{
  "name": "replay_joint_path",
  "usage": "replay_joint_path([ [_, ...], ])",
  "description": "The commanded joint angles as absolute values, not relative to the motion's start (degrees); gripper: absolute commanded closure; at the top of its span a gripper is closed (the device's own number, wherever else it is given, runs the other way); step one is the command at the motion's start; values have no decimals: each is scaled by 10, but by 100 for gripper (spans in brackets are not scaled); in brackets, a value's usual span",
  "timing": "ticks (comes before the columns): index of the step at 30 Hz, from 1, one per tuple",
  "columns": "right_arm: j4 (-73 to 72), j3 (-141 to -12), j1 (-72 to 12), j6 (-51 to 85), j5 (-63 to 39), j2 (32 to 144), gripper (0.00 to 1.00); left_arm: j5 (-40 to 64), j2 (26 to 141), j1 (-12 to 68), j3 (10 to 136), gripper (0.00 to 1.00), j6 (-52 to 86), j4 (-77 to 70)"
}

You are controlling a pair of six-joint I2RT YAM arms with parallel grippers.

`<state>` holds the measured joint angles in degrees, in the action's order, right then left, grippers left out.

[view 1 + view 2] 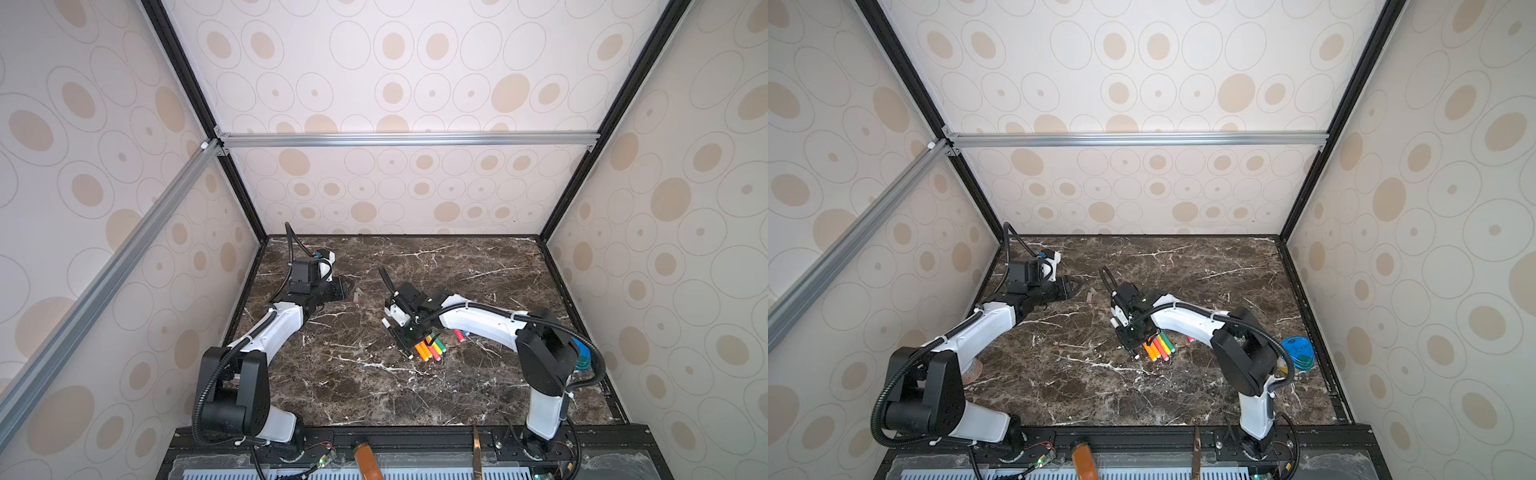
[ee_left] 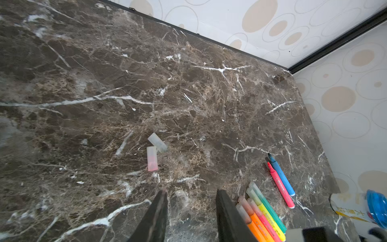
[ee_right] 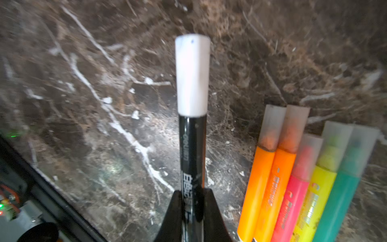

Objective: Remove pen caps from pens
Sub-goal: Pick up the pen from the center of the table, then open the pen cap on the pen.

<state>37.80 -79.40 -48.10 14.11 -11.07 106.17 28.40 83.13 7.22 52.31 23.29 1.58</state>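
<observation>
My right gripper (image 3: 192, 201) is shut on a black pen (image 3: 192, 150) whose white cap (image 3: 192, 75) is still on and points away from the jaws. In both top views this gripper (image 1: 406, 343) (image 1: 1128, 341) is low over the table, right beside a row of several capped pens (image 1: 430, 350) (image 3: 297, 188): two orange, pink-red, yellow and green. Two loose pen caps, one whitish (image 2: 157, 142) and one reddish (image 2: 152, 161), lie in front of my left gripper (image 2: 191, 194), which is open and holds nothing. An uncapped blue pen (image 2: 281, 175) and an uncapped red pen (image 2: 280, 186) lie side by side.
A blue round object (image 1: 582, 353) (image 2: 377, 207) sits by the right wall behind my right arm. Patterned walls close in the marble table (image 1: 374, 395) on three sides. A brown object (image 1: 368, 459) stands at the front rail.
</observation>
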Motion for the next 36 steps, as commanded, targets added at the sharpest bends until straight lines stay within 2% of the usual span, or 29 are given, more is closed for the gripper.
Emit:
replay_joint_path([
  [1,351,-795,-462,148,-146,1023,100,337,811,81,516,61,248,-19],
  [9,299,-778,-429,163,-176,990,100,435,812,144,473,63,331,-157],
  [16,283,-778,-425,169,-180,985,100,456,835,177,464,63,377,-238],
  [23,266,-771,-423,175,-174,970,100,420,842,187,489,62,348,-184],
  [30,272,-772,-421,174,-166,959,100,405,847,188,494,55,341,-167],
  [36,266,-773,-422,175,-176,959,100,422,862,194,499,57,358,-197],
])
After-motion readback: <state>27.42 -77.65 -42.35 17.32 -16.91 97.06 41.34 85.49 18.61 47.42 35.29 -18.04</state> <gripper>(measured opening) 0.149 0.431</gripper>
